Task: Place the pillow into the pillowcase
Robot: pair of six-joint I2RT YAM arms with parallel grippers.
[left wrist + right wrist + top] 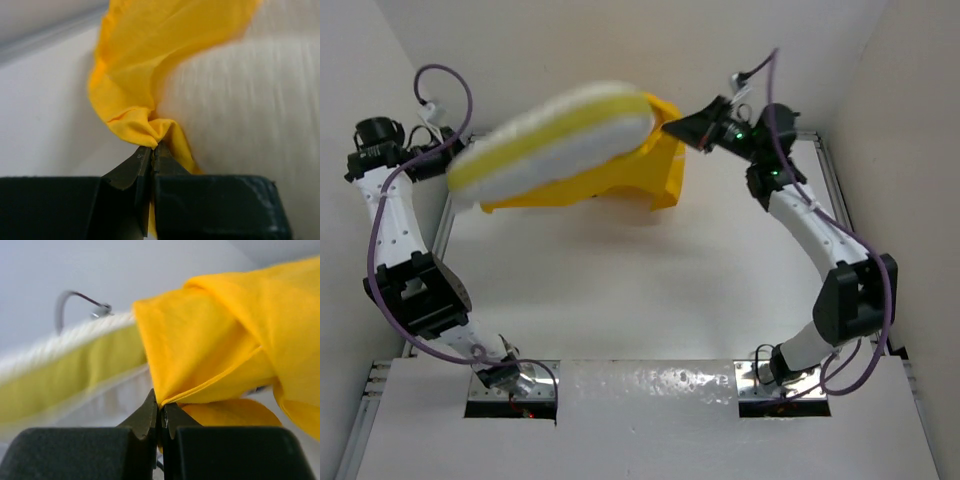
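The pillow, cream-white with a yellow-green edge band, is lifted off the table and blurred, most of it sticking out of the pillowcase. The bright yellow pillowcase hangs under and behind it; its print is hidden. My left gripper is shut on a bunched edge of the pillowcase, with the pillow right beside it; in the top view it is hidden behind the pillow. My right gripper is shut on the pillowcase's hem at the right end, beside the pillow's edge band.
White walls close in on the left, back and right. A metal frame rail runs along the table's right side, another along the left. A purple cable loops above the left arm.
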